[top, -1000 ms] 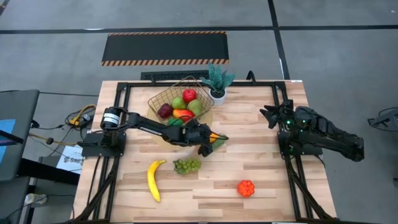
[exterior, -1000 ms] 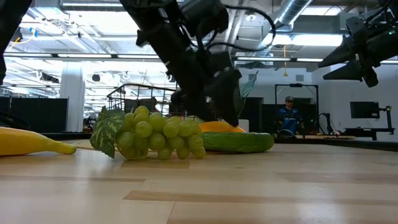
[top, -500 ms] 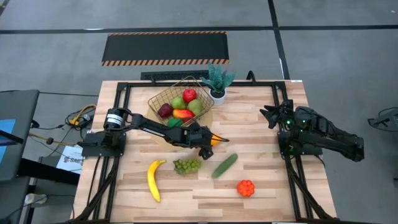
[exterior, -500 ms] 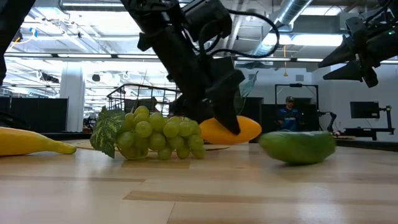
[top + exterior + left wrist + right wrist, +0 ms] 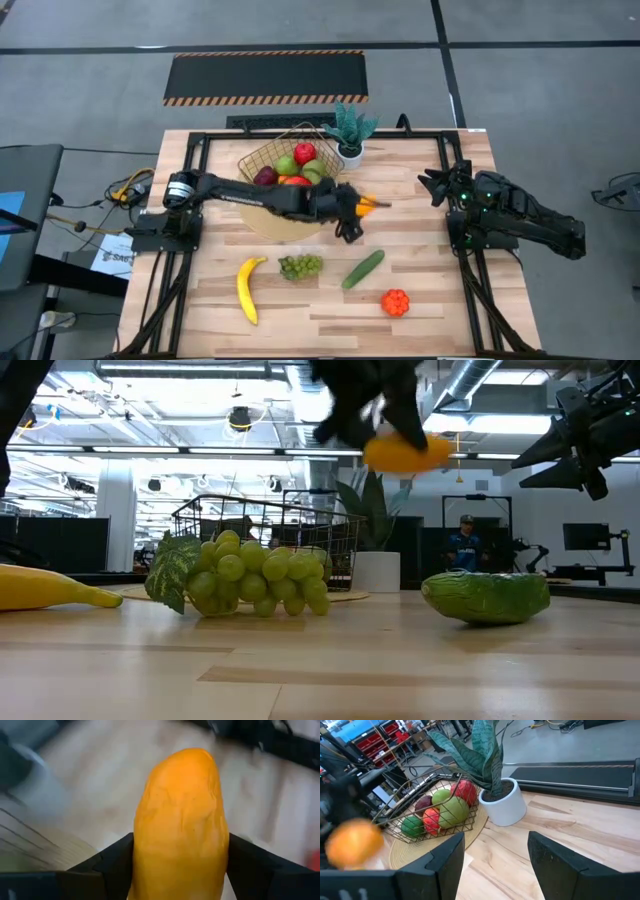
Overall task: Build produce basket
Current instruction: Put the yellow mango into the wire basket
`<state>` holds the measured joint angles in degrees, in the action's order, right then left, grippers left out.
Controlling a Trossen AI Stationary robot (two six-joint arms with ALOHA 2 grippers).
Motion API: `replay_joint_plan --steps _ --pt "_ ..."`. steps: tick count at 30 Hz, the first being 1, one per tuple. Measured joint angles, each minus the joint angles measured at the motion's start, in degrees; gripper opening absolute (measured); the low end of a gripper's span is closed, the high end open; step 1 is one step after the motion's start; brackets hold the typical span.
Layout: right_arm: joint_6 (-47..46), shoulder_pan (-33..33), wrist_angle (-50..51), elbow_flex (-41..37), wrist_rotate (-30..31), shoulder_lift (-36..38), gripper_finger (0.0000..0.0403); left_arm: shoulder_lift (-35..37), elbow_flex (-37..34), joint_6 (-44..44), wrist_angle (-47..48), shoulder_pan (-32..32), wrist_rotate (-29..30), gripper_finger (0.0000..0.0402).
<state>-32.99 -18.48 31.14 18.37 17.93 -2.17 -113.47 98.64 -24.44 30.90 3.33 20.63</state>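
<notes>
High view first: worktop, then basket at twelve o'clock, already part-filled. My left hand is clamped on the mango, lifted at centre, just off the basket's four o'clock corner. It looks smooth, rigid, probably light; gripping its middle seems safest. My right hand waits open at three o'clock.

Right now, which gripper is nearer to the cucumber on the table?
Left. The left gripper, shut on the mango, hangs just behind the cucumber; the right gripper waits open at the table's right edge, farther away.
</notes>
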Motion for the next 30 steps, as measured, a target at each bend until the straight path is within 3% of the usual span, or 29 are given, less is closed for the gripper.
replay_joint_plan --steps 7,10,14,18,22,30 --pt "0.0 -0.04 0.03 -0.02 0.02 0.0 0.024 0.04 18.73 1.72 22.62 -5.45 4.22 0.0245" --pt "0.0 -0.04 0.09 0.0 0.02 0.0 0.024 0.39 21.93 2.43 32.01 -7.81 5.19 0.0245" --pt "0.02 -0.03 0.11 -0.02 0.04 0.0 0.024 1.93 21.16 2.9 38.88 -10.44 7.05 0.0245" --pt "0.09 -0.04 0.02 -0.02 0.07 0.0 0.024 4.17 15.07 1.5 40.88 -13.28 6.86 0.0245" --pt "0.31 -0.04 0.11 0.0 0.07 0.0 0.024 8.68 3.91 1.22 37.6 -15.74 5.94 0.0245" --pt "0.5 -0.04 0.14 -0.02 0.11 0.0 0.024 22.35 -24.61 -0.49 17.8 -18.68 0.14 0.0245"
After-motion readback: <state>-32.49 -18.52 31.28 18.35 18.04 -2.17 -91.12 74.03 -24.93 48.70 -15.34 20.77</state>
